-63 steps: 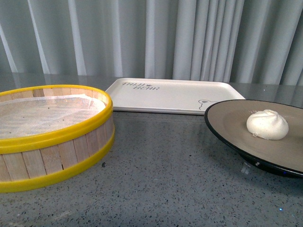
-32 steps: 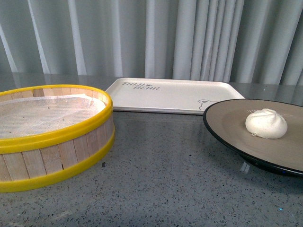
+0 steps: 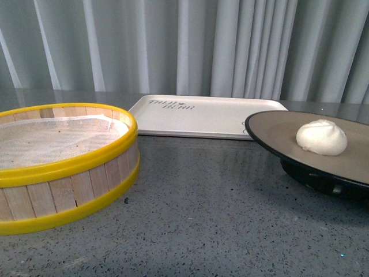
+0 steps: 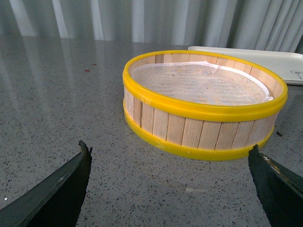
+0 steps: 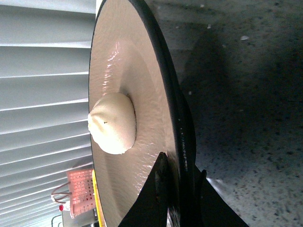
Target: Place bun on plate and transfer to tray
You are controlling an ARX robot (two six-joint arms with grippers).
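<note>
Black fingers [image 5: 158, 189] of the right gripper [image 5: 180, 172] are clamped on the rim of the plate [image 5: 142, 66]. The bun [image 5: 113, 123] is seated near the plate's centre. In the front view, the plate is located at 3 o'clock, the tray [image 3: 207, 115] at 12 o'clock and the steamer basket [image 3: 63, 167] at 9 o'clock. The left gripper [image 4: 170, 153] fingers are held wide apart.

You see the white pleated bun [image 3: 322, 137] resting on the black-rimmed beige plate [image 3: 271, 130] at right; the cream tray [image 3: 202, 118] lies flat mid-frame.
</note>
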